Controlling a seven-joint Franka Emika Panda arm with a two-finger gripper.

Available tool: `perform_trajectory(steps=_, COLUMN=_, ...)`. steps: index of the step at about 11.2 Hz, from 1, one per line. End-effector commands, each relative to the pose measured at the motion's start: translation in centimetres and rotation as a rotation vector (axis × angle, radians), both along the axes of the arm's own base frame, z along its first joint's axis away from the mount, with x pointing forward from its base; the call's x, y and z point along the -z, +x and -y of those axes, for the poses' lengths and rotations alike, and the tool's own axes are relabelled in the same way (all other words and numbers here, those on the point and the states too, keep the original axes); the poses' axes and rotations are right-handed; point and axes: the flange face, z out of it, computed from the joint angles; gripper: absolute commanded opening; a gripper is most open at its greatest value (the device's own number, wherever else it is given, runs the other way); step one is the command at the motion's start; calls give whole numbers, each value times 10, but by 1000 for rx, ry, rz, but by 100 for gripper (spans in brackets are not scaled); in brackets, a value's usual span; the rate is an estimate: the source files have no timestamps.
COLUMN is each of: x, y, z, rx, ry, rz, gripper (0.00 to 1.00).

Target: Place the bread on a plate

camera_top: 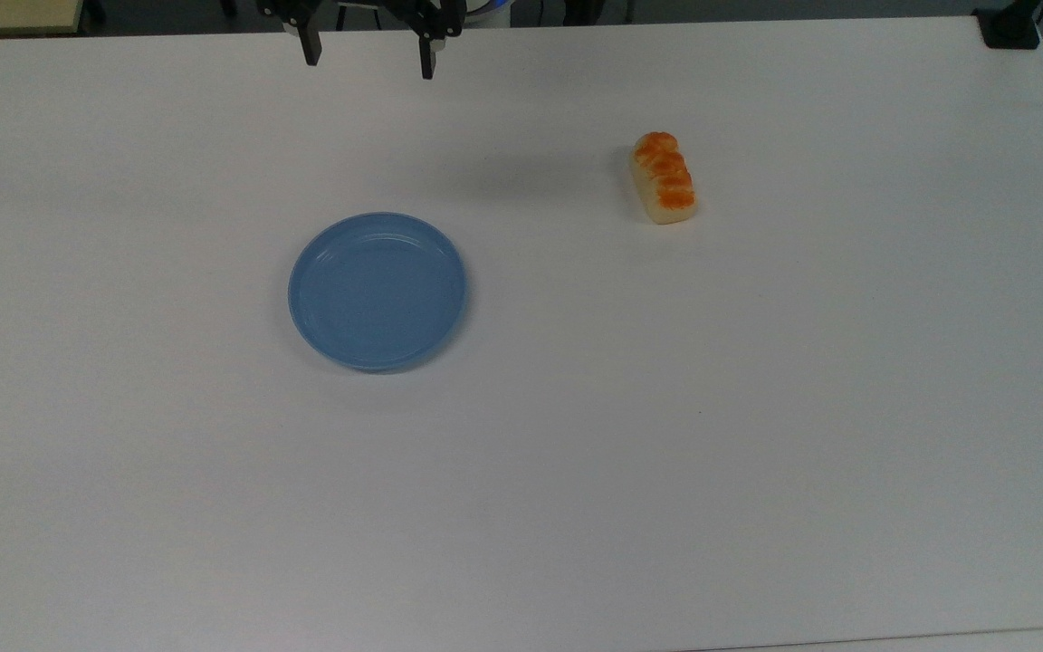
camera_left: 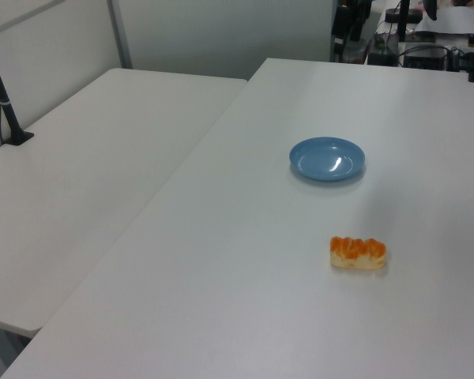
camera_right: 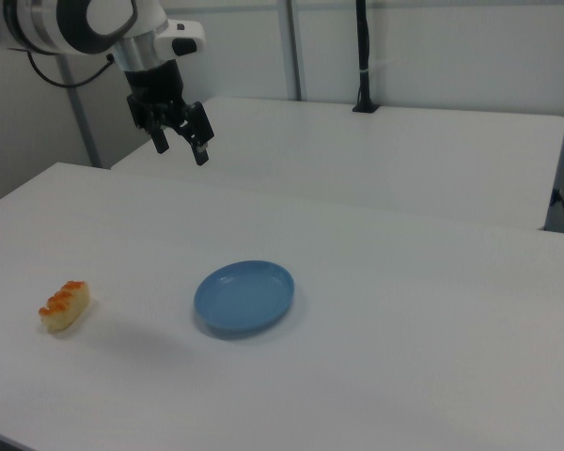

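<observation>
In the top view we find the gripper (camera_top: 368, 57) at the upper edge, its two black fingers (camera_top: 310, 45) hanging well apart over the far side of the white table (camera_top: 576, 453), with nothing between them. The plate (camera_top: 377, 291) lies flat and bare a little to the top view's left of centre, well below the gripper. The bread (camera_top: 664, 177) sits on the table to the top view's right of the plate, well apart from it, browned top upward, its long axis running roughly away from the camera. In the left view we record the plate (camera_left: 327, 159) on the nearer of two adjoining tables (camera_left: 221, 276), with the bread (camera_left: 358, 253) nearer the camera and slightly to the left view's right, lying crosswise; a second table (camera_left: 87, 174) stands alongside on the left view's left. In the right view the arm (camera_right: 85, 23) enters from the upper left, and the gripper (camera_right: 180, 143) is raised clear above the table (camera_right: 404, 376), fingers spread wide and holding nothing. The plate (camera_right: 243, 297) rests near the centre; the bread (camera_right: 65, 306) lies to the right view's left of it, well apart, and below the gripper's level.
</observation>
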Motion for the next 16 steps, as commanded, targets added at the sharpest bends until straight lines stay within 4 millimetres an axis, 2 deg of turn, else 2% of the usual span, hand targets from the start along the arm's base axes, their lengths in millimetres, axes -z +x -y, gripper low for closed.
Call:
perform_trajectory(steps=1, x=3, y=-14, z=-38, rx=-68, ry=-17, rz=-57, gripper=100)
perform_trajectory(steps=16, x=6, y=-15, z=-39, rx=-65, ry=-5, rz=-78, gripper=100)
